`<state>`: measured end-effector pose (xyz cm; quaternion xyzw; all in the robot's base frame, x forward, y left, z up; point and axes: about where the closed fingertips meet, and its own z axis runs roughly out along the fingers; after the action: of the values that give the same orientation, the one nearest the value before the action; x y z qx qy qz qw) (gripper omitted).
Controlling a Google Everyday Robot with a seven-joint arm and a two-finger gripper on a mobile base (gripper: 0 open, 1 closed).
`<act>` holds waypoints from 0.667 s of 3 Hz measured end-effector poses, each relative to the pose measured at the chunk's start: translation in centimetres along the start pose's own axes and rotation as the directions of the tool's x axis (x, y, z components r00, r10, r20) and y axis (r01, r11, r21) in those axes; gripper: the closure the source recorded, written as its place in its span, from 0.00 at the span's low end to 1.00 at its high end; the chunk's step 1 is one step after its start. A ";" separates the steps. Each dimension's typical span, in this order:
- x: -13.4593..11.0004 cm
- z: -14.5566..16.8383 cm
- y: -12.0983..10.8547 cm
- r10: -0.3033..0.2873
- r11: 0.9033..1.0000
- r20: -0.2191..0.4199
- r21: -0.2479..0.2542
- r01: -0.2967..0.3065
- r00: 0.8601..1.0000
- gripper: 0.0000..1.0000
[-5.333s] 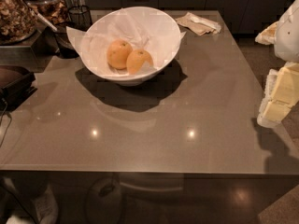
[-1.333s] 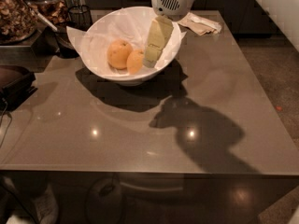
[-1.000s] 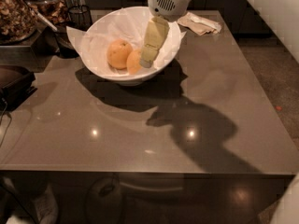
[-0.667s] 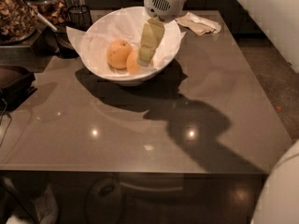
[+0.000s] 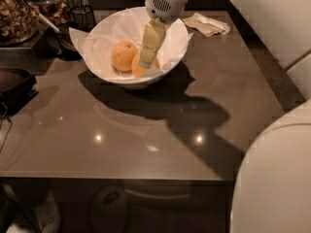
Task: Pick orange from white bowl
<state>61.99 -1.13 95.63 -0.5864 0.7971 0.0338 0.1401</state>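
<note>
The white bowl (image 5: 118, 79), lined with crinkled white paper, stands at the back middle of the grey-brown table (image 5: 146, 135). Two fruits lie in it. A rounder orange with a dimple (image 5: 123, 56) is on the left. The yellow-orange, more oval orange (image 5: 134, 71) lies to its right, mostly hidden behind my gripper. My gripper (image 5: 146, 62) hangs down from its white wrist (image 5: 166, 1) into the bowl, its cream tip right at this orange.
A crumpled napkin (image 5: 209, 24) lies behind the bowl to the right. Dark containers (image 5: 19, 13), a black wire cup (image 5: 82, 16) and a dark tray (image 5: 14, 86) crowd the left side. My white arm body (image 5: 274, 178) fills the lower right corner.
The gripper has moved in from the right to the bowl, onto the right-hand orange. More of the white arm body has come into the lower right.
</note>
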 end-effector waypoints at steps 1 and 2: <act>-0.1 0.5 -0.4 0.021 1.000 -0.002 -0.015 -0.021 1.000 0.12; -0.2 0.9 -0.9 0.045 0.999 -0.009 -0.026 -0.046 0.999 0.13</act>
<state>63.02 -1.06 94.91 -0.5700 0.8103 0.0449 0.1283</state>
